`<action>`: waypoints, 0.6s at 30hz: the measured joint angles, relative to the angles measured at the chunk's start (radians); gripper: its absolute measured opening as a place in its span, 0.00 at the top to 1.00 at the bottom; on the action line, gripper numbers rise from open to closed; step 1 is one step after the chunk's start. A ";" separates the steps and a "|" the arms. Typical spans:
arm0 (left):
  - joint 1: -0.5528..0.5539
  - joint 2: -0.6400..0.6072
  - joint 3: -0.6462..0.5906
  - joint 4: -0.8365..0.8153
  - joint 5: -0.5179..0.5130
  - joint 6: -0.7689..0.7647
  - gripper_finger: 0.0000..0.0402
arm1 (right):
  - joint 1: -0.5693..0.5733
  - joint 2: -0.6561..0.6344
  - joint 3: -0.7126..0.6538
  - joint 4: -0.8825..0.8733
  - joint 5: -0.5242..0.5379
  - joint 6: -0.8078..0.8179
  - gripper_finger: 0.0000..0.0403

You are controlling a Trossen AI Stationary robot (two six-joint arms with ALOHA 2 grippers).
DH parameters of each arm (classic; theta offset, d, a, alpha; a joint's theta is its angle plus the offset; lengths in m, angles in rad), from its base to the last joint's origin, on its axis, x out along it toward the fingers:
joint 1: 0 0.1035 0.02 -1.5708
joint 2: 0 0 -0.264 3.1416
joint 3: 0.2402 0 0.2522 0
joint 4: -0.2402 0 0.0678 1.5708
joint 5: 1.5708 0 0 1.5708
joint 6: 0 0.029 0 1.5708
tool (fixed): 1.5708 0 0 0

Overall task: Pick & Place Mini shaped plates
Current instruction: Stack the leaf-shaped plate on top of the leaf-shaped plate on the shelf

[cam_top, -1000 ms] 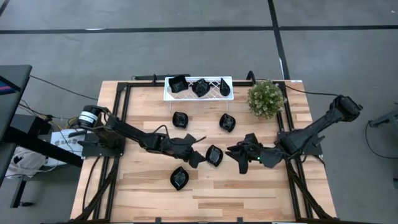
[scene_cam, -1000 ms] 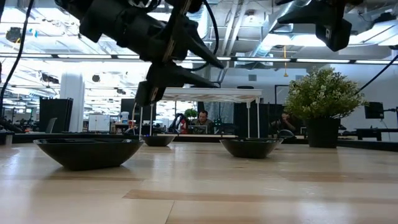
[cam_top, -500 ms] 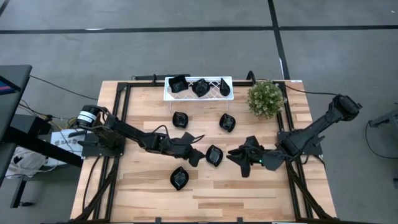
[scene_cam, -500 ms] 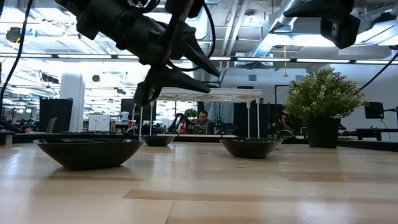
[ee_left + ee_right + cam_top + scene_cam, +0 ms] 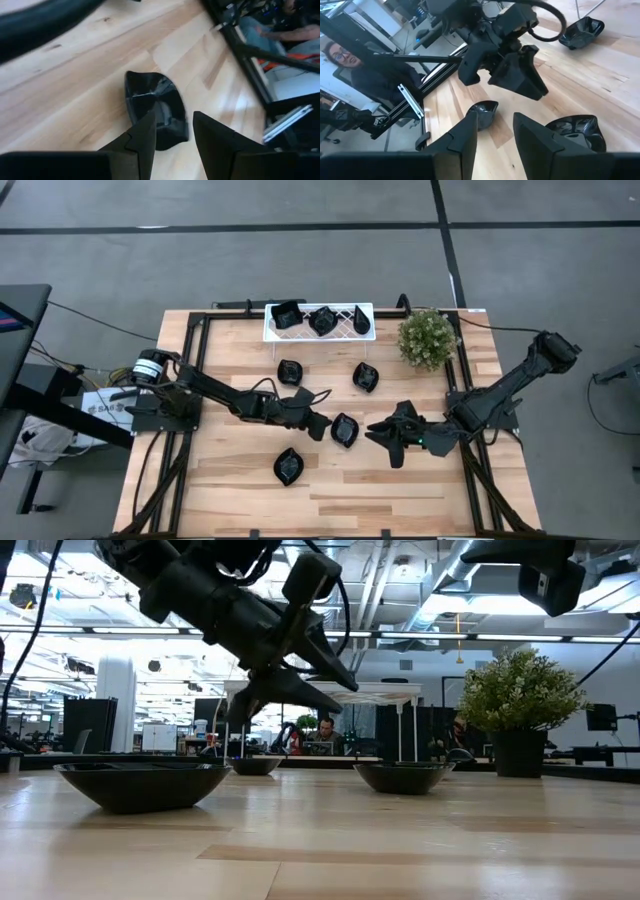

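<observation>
2 dark robot arms are seen reaching toward the middle of a pale wooden plank surface (image 5: pixel 240 490) framed by black rails. The left hand (image 5: pixel 318 423) is held just above the surface with its 2 pointed fingers parted and empty; in the left wrist view a glossy black dish (image 5: pixel 156 112) with a folded, angular rim lies on the wood just beyond the fingertips, untouched. From above, this dish (image 5: pixel 345 430) is found at the centre, just beside the left hand. The right hand (image 5: pixel 385 438) is poised a little to the right of it, fingers also parted and holding nothing.

3 more mini shaped plates lie loose on the wood: 1 near the front edge (image 5: pixel 288 467), 1 behind the left hand (image 5: pixel 290 371), and 1 toward the plant (image 5: pixel 366 376). All are small, shiny and black, with shallow bowls.

At the far edge, a white lattice tray (image 5: pixel 270 332) holds 3 further black dishes of differing shapes. A small bushy green plant (image 5: pixel 427 337) in a dark pot stands at the far right corner.
</observation>
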 joint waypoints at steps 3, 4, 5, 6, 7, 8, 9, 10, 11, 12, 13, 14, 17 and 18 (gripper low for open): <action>0.000 0.018 0.000 0.008 0.000 0.012 0.67 | 0.000 0.000 0.000 0.000 0.000 0.000 0.70; 0.000 0.028 0.001 0.010 0.000 0.013 0.67 | 0.000 0.000 0.000 0.000 0.000 0.000 0.70; 0.000 0.039 0.001 0.017 0.000 0.013 0.67 | 0.000 0.000 0.000 -0.001 0.000 0.000 0.70; 0.000 0.049 0.001 0.023 0.000 0.013 0.67 | 0.000 0.000 0.000 -0.001 0.000 0.000 0.70; 0.001 0.059 0.001 0.025 0.000 0.013 0.67 | 0.000 0.000 0.000 -0.001 0.000 0.000 0.70; 0.005 0.066 0.001 0.026 0.001 0.013 0.67 | 0.000 0.000 0.000 -0.002 -0.001 0.000 0.70; 0.010 0.072 0.000 0.023 0.003 0.013 0.67 | 0.000 0.000 0.000 -0.002 -0.002 0.000 0.70; 0.014 0.077 0.000 0.026 0.003 0.013 0.67 | 0.000 0.000 0.000 -0.002 -0.003 0.000 0.70; 0.019 0.081 0.001 0.029 0.003 0.013 0.67 | 0.000 0.000 0.000 -0.002 -0.005 0.000 0.70; 0.024 0.082 0.001 0.026 0.003 0.013 0.67 | 0.000 0.000 0.000 -0.002 -0.012 0.000 0.70; 0.028 0.084 0.000 0.026 0.004 0.013 0.67 | 0.000 0.000 0.000 -0.003 -0.021 0.000 0.70; 0.030 0.088 0.001 0.037 0.004 0.013 0.67 | 0.000 0.000 0.000 -0.004 -0.025 0.000 0.70; 0.031 0.109 0.001 0.067 0.029 0.013 0.67 | 0.000 0.000 0.000 -0.005 -0.027 0.000 0.70; 0.031 0.120 0.001 0.090 0.041 0.013 0.67 | 0.000 0.000 0.000 -0.005 -0.026 0.000 0.70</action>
